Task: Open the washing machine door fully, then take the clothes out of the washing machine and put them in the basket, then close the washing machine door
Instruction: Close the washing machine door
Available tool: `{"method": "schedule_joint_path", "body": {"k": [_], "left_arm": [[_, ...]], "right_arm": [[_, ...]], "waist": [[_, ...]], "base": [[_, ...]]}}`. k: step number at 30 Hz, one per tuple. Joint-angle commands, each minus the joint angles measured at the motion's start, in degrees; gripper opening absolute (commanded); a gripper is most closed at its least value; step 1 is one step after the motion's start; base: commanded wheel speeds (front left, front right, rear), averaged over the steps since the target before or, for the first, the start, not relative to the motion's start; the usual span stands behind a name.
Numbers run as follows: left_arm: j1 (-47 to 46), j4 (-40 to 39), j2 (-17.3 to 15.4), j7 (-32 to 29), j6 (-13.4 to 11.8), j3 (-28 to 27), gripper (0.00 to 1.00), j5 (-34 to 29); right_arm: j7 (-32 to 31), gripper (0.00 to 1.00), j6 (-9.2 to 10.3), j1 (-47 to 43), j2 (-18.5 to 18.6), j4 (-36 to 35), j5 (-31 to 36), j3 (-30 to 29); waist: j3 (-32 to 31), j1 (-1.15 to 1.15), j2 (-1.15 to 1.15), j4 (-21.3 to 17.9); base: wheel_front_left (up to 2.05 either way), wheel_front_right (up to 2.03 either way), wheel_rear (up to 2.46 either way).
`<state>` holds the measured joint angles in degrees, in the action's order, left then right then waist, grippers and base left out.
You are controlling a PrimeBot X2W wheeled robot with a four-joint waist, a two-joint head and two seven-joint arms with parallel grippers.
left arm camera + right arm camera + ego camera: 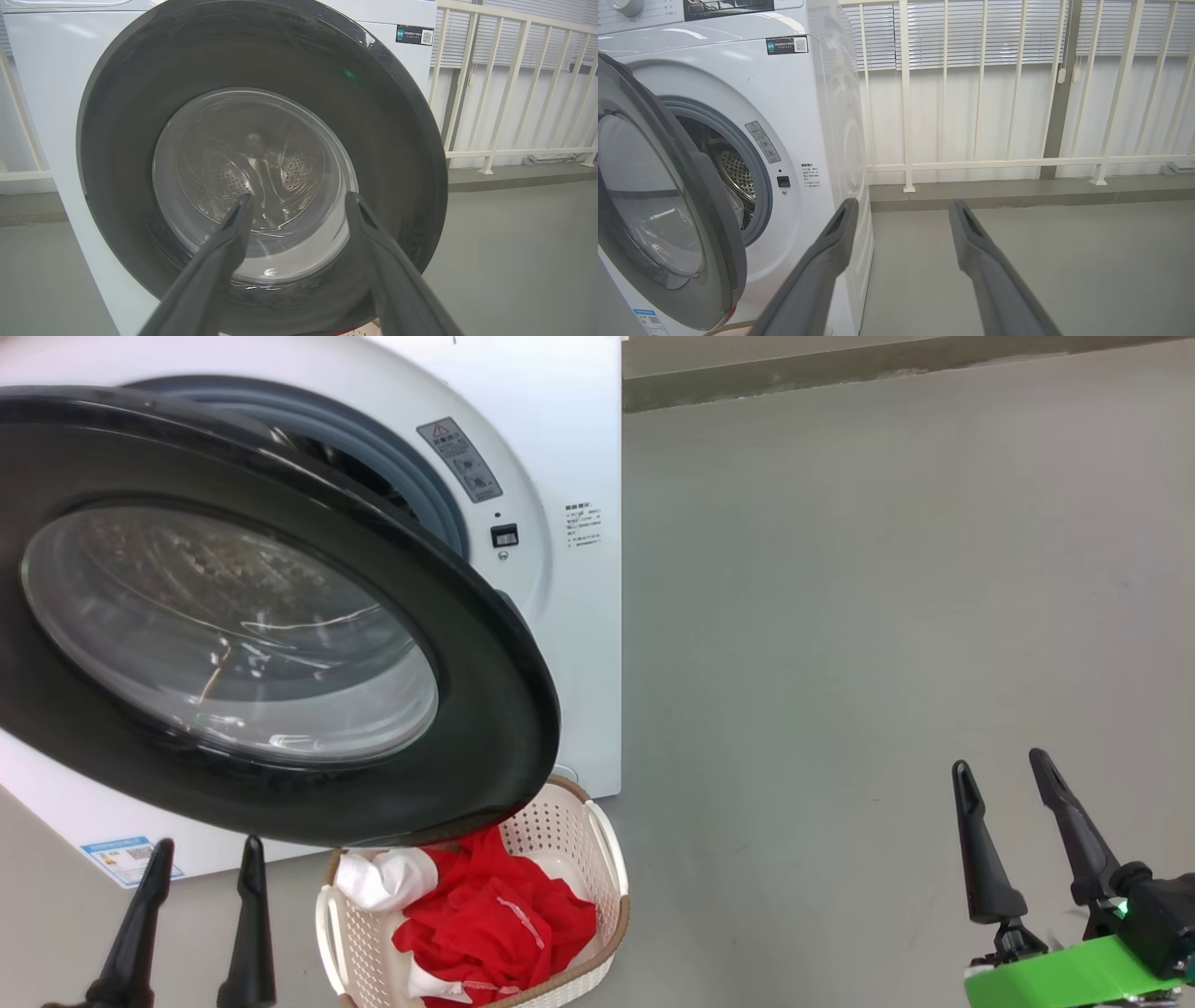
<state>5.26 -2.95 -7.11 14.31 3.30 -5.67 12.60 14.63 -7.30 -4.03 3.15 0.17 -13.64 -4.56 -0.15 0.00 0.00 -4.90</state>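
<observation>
1. Both sets of jaws are wide apart and hold nothing. The left gripper (207,845) is low on the left. The right gripper (1001,763) is low on the right, over the bare grey floor (887,569).
2. The washing machine door (485,709) is part way open. It swings out from the front of the washing machine (569,448), and its glass bowl faces the robot.
3. In the left wrist view, the left fingers point right at the door's glass. I cannot tell if they touch it.
4. In the right wrist view, there is a gap between the door and the machine. The grey ring (759,186) and the steel drum (735,170) with its small holes show through the gap.
5. The basket (611,859) sits on the floor just in front of the machine, by its right corner. In the head view, the door's bottom edge hides the back of the basket.
6. The clothes (495,915) lie in the basket in a red heap with white bits.
7. The right gripper is well apart from the basket and the door.
8. A white railing (980,163) stands behind the machine.
</observation>
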Motion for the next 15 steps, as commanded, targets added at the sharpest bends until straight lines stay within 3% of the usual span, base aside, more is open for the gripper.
{"method": "schedule_joint_path", "body": {"k": [1,15], "left_arm": [[-0.9,-1.1,-0.5,0.7,0.2,-2.3,1.0,-0.7],[0.0,3.7,2.8,0.7,3.5,-5.3,1.0,-4.2]], "right_arm": [[0.4,1.0,-0.19,0.7,0.9,-1.5,0.1,1.6],[0.4,1.0,-0.19,0.4,1.5,0.6,0.1,3.1]], "waist": [[0.0,0.0,0.0,0.0],[-0.1,0.0,0.0,0.1]], "base": [[0.0,0.0,0.0],[0.0,0.0,0.0]]}}
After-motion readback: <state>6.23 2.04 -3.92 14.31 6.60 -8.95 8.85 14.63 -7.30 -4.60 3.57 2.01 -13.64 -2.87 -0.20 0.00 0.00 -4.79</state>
